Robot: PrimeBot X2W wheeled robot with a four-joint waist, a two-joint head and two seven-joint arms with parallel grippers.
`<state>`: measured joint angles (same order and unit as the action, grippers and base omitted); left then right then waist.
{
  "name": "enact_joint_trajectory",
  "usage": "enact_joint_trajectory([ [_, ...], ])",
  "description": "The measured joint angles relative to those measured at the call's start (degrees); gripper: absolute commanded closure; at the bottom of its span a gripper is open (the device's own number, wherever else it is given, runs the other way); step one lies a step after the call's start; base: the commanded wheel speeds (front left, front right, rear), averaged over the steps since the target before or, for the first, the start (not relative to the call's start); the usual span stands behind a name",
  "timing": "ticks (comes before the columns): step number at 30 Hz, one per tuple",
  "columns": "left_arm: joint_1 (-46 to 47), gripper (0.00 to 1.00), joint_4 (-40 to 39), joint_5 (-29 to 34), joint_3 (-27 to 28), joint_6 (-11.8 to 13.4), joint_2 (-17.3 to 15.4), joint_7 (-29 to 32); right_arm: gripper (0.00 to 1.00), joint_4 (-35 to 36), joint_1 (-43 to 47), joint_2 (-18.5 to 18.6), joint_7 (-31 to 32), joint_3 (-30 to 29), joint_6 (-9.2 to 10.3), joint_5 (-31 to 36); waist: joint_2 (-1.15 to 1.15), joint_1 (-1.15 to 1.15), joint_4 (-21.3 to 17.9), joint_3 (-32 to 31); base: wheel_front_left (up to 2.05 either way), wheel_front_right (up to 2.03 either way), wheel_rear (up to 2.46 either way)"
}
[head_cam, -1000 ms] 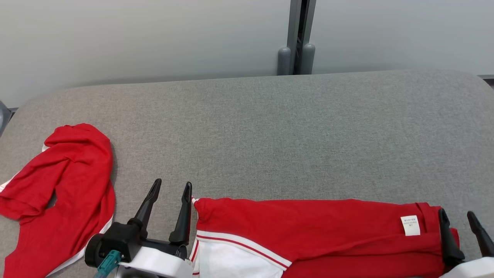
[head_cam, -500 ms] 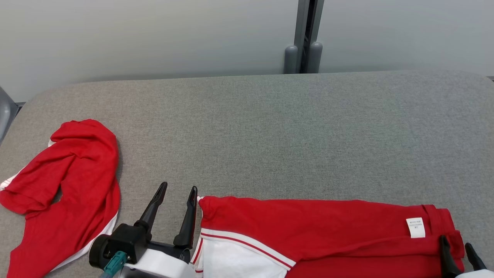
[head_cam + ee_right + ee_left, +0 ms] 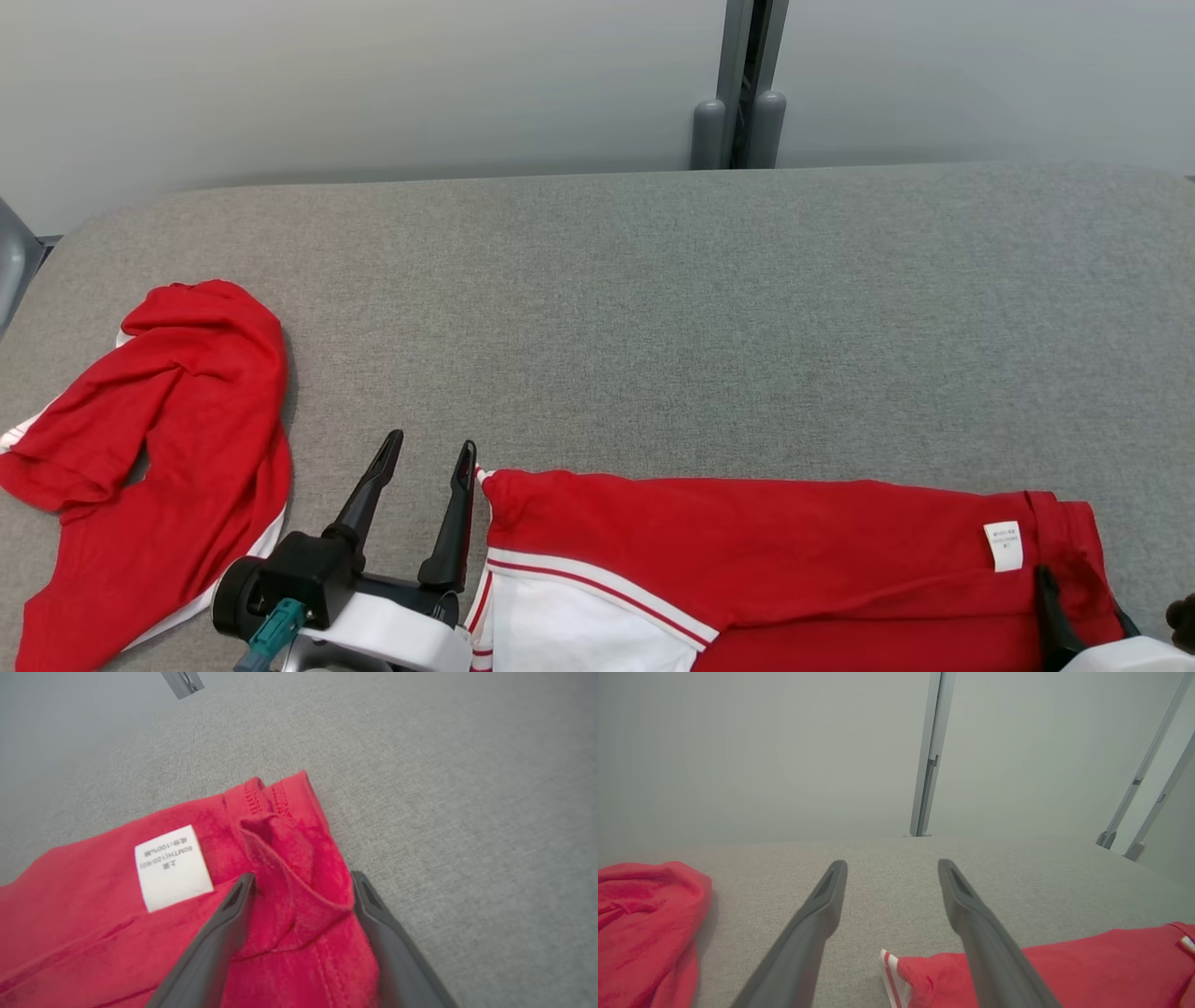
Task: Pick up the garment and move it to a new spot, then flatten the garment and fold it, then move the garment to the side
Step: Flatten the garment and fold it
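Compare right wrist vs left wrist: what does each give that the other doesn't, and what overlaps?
Right wrist: right gripper, open, straddling a folded hem corner of the laid-out garment. The care label is close enough to show its print.
Left wrist: left gripper, open over the gray padded surface, beside the garment's white-striped end. The crumpled garment lies at left.
Both: the laid-out garment, the gray padded surface, open fingers.
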<state>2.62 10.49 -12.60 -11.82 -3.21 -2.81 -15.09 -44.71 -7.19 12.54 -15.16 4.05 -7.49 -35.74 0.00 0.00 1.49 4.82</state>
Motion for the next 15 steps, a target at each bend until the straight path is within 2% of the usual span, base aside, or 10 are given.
enact_joint_trajectory([
  [1, 0.0, 0.00, 0.0, 0.0, 0.0, 0.0, 0.0, 0.0, 0.23, 0.0, -0.2, 0.0, 0.0, 0.4, 0.00, -0.3, 0.00, 0.00, 0.0, 0.1, 0.00, 0.00, 0.00],
  [2, 0.1, 0.00, 0.0, 0.0, 0.0, 0.0, 0.0, 0.0, 0.70, 0.1, -0.4, 0.1, 0.0, 0.7, 0.00, -0.7, 0.00, 0.00, 0.0, 0.2, 0.00, 0.00, 0.00],
  [3, 0.2, 0.00, 0.1, 0.0, 0.0, 0.1, 0.0, 0.0, 1.00, 0.1, -0.5, 0.2, 0.0, 1.0, 0.00, -1.0, 0.00, 0.00, 0.0, 0.3, 0.00, 0.00, 0.00],
  [12, 0.6, 0.00, 0.2, 0.0, -0.2, 0.3, 0.0, 0.0, 1.00, 1.9, -1.3, 2.3, 0.0, 0.4, -0.02, -1.6, 0.00, 0.00, 0.2, 0.6, 0.00, 0.00, 0.00],
  [15, 0.8, 0.00, 0.4, -0.1, -0.2, 0.4, 0.0, 0.0, 1.00, 1.6, -2.1, 4.4, 0.0, 0.1, -0.02, -1.1, 0.00, 0.00, 0.4, 0.8, 0.00, 0.00, 0.00],
])
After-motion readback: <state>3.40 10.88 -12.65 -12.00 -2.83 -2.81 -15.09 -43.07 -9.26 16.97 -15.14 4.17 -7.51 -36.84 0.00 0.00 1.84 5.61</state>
